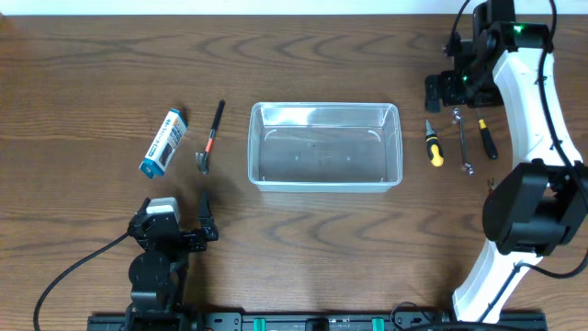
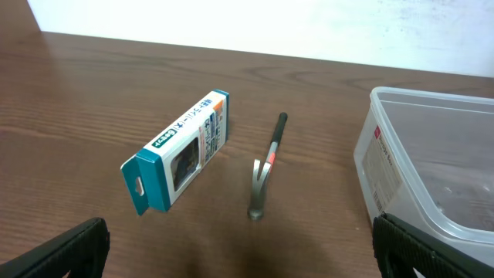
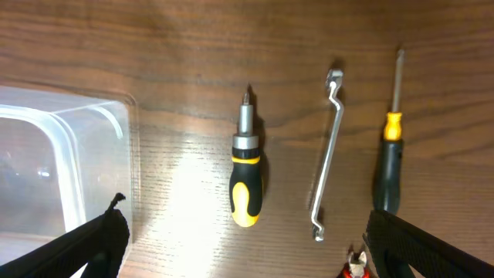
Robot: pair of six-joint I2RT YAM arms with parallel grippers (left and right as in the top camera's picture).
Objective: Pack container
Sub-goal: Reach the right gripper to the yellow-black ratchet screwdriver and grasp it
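The clear plastic container (image 1: 255,147) stands empty at mid-table; it also shows in the left wrist view (image 2: 386,162) and the right wrist view (image 3: 77,123). My left gripper (image 1: 175,214) is open and empty near the front left, its fingers wide apart in its wrist view (image 2: 239,259), short of a small hammer (image 2: 264,174). My right gripper (image 1: 459,92) is open and empty at the far right, above a stubby yellow-and-black screwdriver (image 3: 246,177), a thin wrench (image 3: 327,154) and a long screwdriver (image 3: 388,154).
A blue-and-white box (image 1: 163,142) lies left of the hammer (image 1: 209,138). The stubby screwdriver (image 1: 433,144), wrench (image 1: 462,141) and long screwdriver (image 1: 486,138) lie right of the container. A red pliers tip (image 3: 356,266) shows by my right finger.
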